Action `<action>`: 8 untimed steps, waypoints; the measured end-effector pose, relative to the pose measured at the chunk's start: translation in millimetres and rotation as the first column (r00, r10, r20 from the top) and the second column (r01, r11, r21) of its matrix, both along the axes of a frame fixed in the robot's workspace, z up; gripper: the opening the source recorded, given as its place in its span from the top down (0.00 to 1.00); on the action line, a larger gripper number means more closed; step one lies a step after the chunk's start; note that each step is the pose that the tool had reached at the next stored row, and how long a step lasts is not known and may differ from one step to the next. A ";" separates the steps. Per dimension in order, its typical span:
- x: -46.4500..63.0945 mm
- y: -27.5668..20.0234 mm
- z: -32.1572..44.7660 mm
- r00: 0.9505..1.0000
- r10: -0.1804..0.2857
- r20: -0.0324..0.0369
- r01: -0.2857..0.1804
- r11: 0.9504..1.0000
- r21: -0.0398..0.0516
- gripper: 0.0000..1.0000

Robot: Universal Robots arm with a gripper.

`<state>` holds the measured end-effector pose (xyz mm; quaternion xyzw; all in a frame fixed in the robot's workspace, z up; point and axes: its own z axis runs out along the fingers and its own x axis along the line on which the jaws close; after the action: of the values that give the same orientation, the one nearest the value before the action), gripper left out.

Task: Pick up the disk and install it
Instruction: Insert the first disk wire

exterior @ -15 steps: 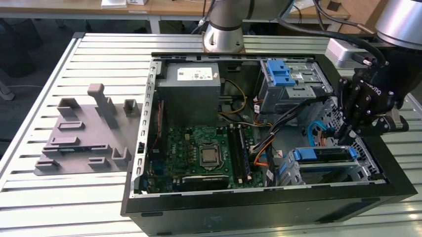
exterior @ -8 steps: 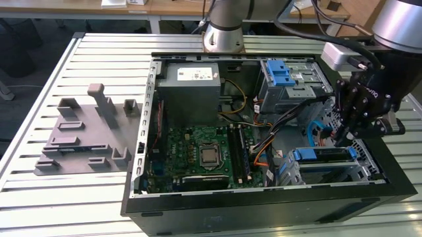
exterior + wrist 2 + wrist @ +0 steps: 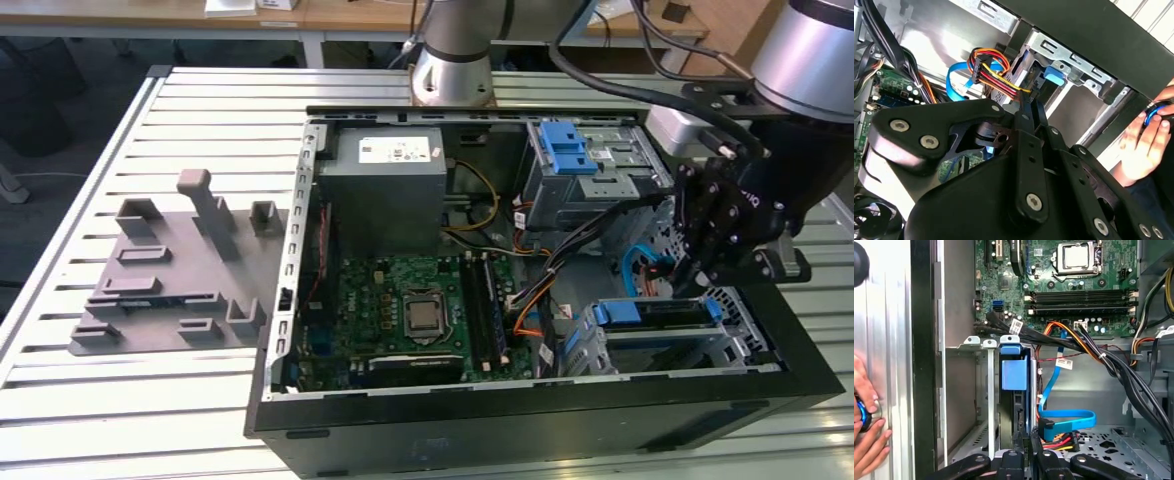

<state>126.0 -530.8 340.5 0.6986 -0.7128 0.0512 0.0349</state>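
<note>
The black linkage of the pincer takes up most of the second wrist view, and its fingertips show at the disk's end there; in the first wrist view they are cut off at the frame edge, pressed close together against the rear end of the disk in its blue plastic carrier bracket. Whether they actually pinch it or merely touch it cannot be told. In the exterior view the pincer hangs just above the disk, inside the open black computer tower case.

The disk stands on edge in the silver metal drive cage at the case's lower corner, on the exterior view's right. Little of its metal body shows (the carrier's blue front tab and side rail cover most of it), and its label is out of sight. A flat blue data cable and a bundle of red, yellow and orange power wires lie just beside its rear end; how they are plugged is hard to make out.

A person's hand on a blue-and-black object is partly cut off at the frame edge, outside the case wall. The green motherboard lies in the case floor. A grey plastic fixture plate rests on the slatted metal desk, right beside the case.
</note>
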 end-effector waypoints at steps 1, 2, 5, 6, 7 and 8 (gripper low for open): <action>0.0 -0.1 -0.8 1.000 0.000 0.000 0.000 1.000 0.001 0.83; -0.1 -0.3 -1.3 1.000 0.000 0.001 0.000 1.000 0.002 0.83; -1.0 -0.5 -3.1 1.000 0.000 0.003 0.000 1.000 0.004 0.83; -1.0 -0.8 -3.3 1.000 0.000 0.003 0.000 1.000 0.009 0.83; -1.0 -1.2 -3.6 1.000 0.000 0.003 0.000 1.000 0.016 0.83; -1.0 -1.9 -3.8 1.000 0.000 0.003 0.000 1.000 0.021 0.83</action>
<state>125.0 -532.7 336.6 0.6989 -0.7134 0.0448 0.0263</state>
